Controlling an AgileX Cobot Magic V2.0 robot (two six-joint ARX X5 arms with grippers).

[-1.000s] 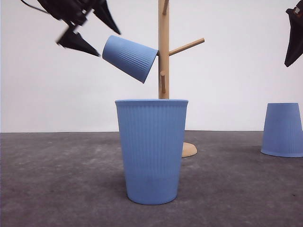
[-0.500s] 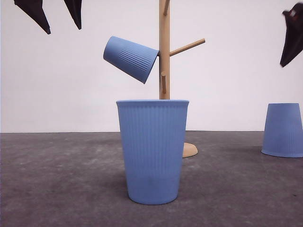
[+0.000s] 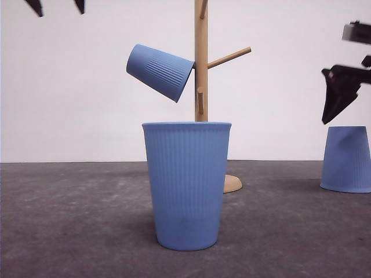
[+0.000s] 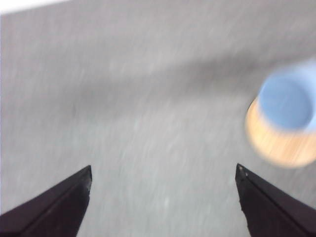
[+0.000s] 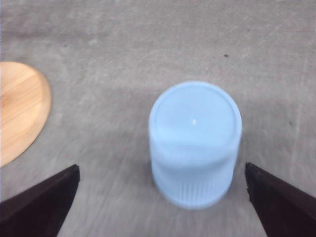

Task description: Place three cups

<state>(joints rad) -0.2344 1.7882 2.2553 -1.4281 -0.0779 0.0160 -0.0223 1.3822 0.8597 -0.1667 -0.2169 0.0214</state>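
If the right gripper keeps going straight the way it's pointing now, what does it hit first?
Most likely the upside-down cup: the right gripper is open with the cup's flat base centred ahead between its fingers. How far off it is remains unclear.

A dark grey desk [image 3: 69,220] carries an upright blue cup [image 3: 186,185] up front, the wooden rack's round base [image 3: 232,183] behind it, and an upturned cup [image 3: 346,158] off right.

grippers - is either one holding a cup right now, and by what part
Nothing is held. The left gripper is open over bare table, and the right gripper is open above the upside-down cup without touching it.
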